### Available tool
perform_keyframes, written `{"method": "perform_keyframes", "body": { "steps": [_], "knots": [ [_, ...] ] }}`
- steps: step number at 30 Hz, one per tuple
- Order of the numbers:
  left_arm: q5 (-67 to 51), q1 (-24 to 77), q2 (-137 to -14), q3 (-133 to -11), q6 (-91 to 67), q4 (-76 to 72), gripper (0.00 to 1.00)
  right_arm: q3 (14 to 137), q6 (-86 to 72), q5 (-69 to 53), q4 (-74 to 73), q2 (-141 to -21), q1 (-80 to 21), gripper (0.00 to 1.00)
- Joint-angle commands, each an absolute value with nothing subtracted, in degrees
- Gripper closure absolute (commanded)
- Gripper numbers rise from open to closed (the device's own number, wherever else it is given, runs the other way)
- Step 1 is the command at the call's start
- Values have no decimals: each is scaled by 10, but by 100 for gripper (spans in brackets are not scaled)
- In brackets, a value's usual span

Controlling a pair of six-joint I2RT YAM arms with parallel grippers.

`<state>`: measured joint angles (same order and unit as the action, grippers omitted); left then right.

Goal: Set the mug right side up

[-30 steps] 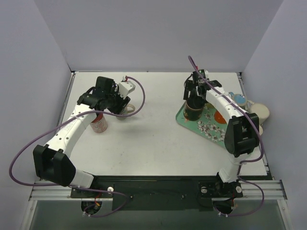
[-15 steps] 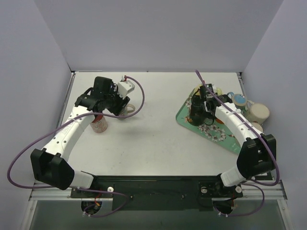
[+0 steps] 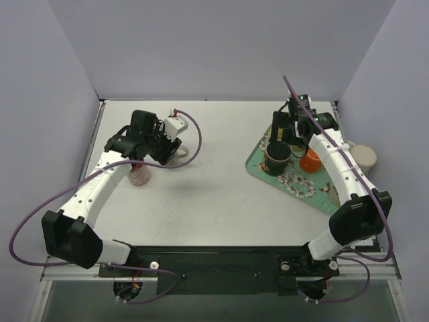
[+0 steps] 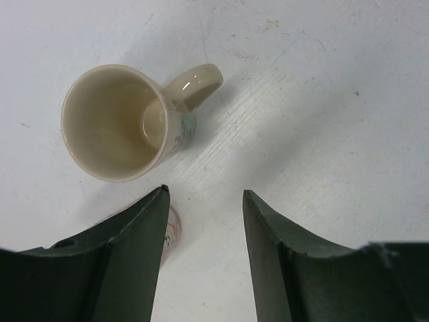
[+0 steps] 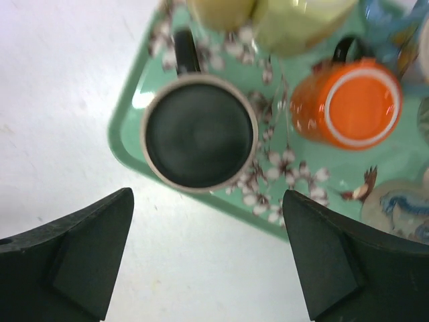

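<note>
A black mug (image 5: 200, 137) stands mouth up on the green flowered tray (image 5: 127, 127), its handle pointing away from me. From above, the black mug (image 3: 277, 154) sits near the tray's (image 3: 258, 166) left edge. My right gripper (image 5: 208, 198) hangs open and empty above and just short of it, and the top view shows the right gripper (image 3: 279, 133) just behind the mug. A cream mug (image 4: 117, 124) stands mouth up on the table. My left gripper (image 4: 204, 194) is open and empty just short of it, as the left gripper (image 3: 161, 149) also shows from above.
An orange mug (image 5: 348, 100) stands beside the black one on the tray, with yellow cups (image 5: 295, 20) and a blue one (image 5: 395, 20) behind. A beige cup (image 3: 365, 157) sits at the table's right edge. A pinkish glass (image 3: 139, 174) stands under my left arm.
My right gripper opened, let go of the black mug and drew back from it. The mug now stands mouth up on the tray. The left arm barely moved.
</note>
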<state>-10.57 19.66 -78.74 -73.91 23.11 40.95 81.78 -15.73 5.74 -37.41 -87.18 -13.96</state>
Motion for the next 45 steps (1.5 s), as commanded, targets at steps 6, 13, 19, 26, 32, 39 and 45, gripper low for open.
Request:
{"method": "perform_keyframes", "body": {
  "steps": [6,13,19,26,32,39,45],
  "knots": [
    [-115,195,-776,-728,237,383,42,1091,-127,126,-497,-1102,-159,10],
    [-121,195,-782,-719,241,377,42,1173,-138,128,-537,-1209,-163,27],
    [-133,196,-780,-713,240,376,42,1248,-152,173,-563,-1295,-157,31],
    [-134,197,-773,-708,239,373,42,1277,-148,152,-591,-1355,-156,34],
    [-139,197,-773,-707,236,369,42,1291,-133,156,-615,-1390,-156,52],
    [-141,199,-779,-714,235,374,42,1290,-128,134,-614,-1363,-156,100],
    [-141,201,-780,-723,235,381,42,1256,-91,86,-573,-1264,-166,100]
  ]
}}
